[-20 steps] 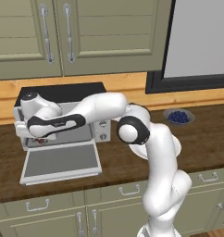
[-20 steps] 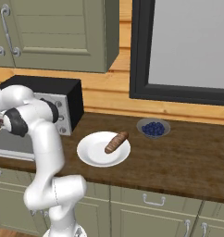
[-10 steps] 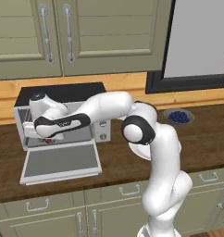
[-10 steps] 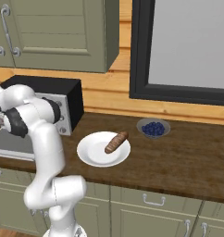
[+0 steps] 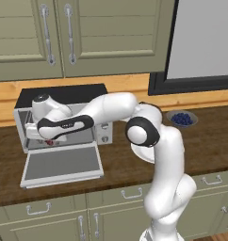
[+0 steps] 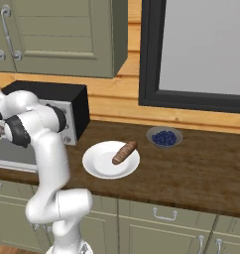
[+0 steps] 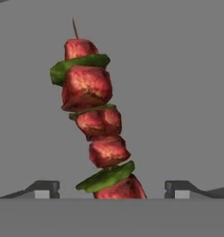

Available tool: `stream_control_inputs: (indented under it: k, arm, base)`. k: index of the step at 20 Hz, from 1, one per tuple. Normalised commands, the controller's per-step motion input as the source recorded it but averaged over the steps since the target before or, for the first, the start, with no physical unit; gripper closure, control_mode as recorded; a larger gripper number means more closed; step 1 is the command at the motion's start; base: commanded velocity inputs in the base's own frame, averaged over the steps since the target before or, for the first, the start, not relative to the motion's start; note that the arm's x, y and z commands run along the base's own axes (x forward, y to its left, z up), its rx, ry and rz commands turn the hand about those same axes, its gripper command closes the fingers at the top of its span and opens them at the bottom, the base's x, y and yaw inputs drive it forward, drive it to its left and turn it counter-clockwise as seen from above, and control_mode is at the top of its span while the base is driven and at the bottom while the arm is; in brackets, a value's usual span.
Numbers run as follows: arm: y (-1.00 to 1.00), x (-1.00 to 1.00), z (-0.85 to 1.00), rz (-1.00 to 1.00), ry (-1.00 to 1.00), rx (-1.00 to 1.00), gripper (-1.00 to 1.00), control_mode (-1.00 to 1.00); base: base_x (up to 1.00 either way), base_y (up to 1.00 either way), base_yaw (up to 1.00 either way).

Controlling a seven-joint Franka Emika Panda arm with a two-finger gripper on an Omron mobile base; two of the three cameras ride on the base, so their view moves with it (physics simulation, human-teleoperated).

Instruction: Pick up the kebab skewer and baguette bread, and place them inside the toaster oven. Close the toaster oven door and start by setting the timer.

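**Skewer lies in the oven between spread fingers**

Grey oven floor fills the background of the hand view, and on it lies the kebab skewer (image 7: 95,120), red meat chunks with green slices between them and a bare stick tip at the far end. The gripper (image 7: 112,189) stands with its two dark fingertips (image 7: 42,189) wide apart, one on each side of the skewer's near end, and neither fingertip touches it; the jaws are open and hold nothing.

From the left base view the hand reaches into the mouth of the toaster oven (image 5: 64,94), where a bit of red shows at the oven floor just beneath it. The toaster oven door (image 5: 62,164) lies folded down flat in front of the oven, on the dark wooden counter (image 6: 201,168).

To the right of the oven, in the right base view, the baguette bread (image 6: 124,152) rests tilted on a white plate (image 6: 99,166). Beyond the plate, near the wall, sits a small bowl of blueberries (image 6: 164,137). Green cabinets (image 5: 78,33) hang above.
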Motion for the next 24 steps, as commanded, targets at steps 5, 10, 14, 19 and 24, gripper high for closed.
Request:
stream_control_inputs:
  k: [5,10,14,19,24]
  arm:
    - [-0.19,0.0,0.12,0.0,-0.01,0.0,-1.0,-1.0]
    - [-0.2,-0.77,0.57,0.0,-0.11,0.0,-1.0,-1.0]
    - [-0.75,-1.0,0.31,0.0,-0.03,0.0,-1.0,-1.0]
    - [-1.0,-0.91,0.2,0.0,0.0,0.0,-1.0,-1.0]
    - [-1.0,-0.56,0.18,0.0,0.0,0.01,-1.0,-1.0]
  base:
    - [0.0,0.0,0.0]
    - [0.0,0.0,0.0]
    - [0.0,0.0,0.0]
    - [0.0,0.0,0.0]
    - [0.0,0.0,0.0]
